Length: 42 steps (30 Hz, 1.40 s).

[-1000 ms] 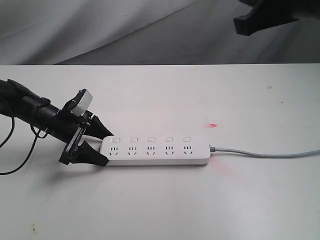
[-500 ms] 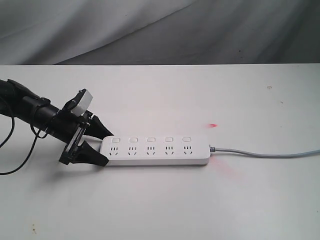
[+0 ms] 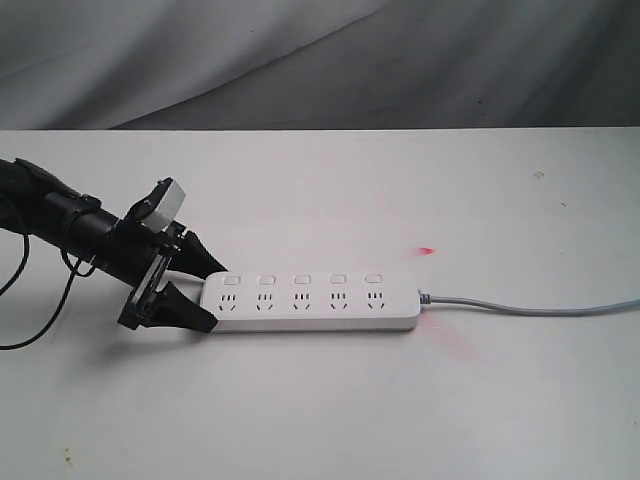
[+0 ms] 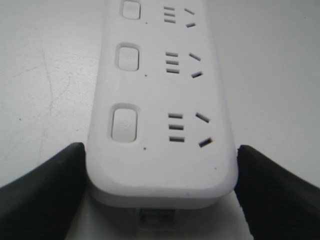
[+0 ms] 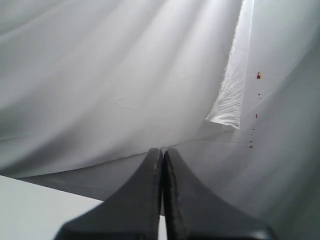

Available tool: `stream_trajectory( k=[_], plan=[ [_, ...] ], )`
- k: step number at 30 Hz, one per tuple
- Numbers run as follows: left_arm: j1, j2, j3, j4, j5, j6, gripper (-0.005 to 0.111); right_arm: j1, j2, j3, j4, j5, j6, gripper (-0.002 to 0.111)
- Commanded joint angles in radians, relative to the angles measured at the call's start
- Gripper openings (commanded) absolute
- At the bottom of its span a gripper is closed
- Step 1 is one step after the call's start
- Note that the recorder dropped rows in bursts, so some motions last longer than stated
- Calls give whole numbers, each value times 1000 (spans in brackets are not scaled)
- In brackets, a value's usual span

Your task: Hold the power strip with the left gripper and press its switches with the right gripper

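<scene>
White plastic, the strip [image 3: 312,300] lies flat on the table [image 3: 330,190], its cord [image 3: 530,306] leaving one end. The left gripper [image 3: 213,297] clamps the strip's other end, one finger against each long side. The right gripper [image 5: 161,152], nowhere near the strip, has its fingers pressed together, empty, facing grey cloth [image 5: 100,75].

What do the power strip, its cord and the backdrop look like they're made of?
The power strip: smooth white moulded plastic, slightly glossy, with rounded edges and soft highlights. The cord: thin grey, likely a rubber or PVC sheath; it bends gently. The backdrop: greyish cloth, judging by its draped folds.
</scene>
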Motion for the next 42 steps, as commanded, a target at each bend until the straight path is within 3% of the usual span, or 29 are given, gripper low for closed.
stream_trajectory(
  k=[1,17,21,28,33,42],
  plan=[
    [2,45,23,186,-113,-25,45,-8,-10,2,6,6,6,0],
    [2,45,23,186,-113,-25,45,-8,-10,0,9,45,6,0],
    [2,45,23,186,-113,-25,45,-8,-10,0,158,-43,92,0],
    [2,45,23,186,-113,-25,45,-11,-21,0,147,-77,212,0],
    [2,45,23,186,-117,-25,45,-112,-117,60,105,-45,210,0],
    [2,45,23,186,-117,-25,45,-289,-311,325,-67,14,206,0]
  ],
)
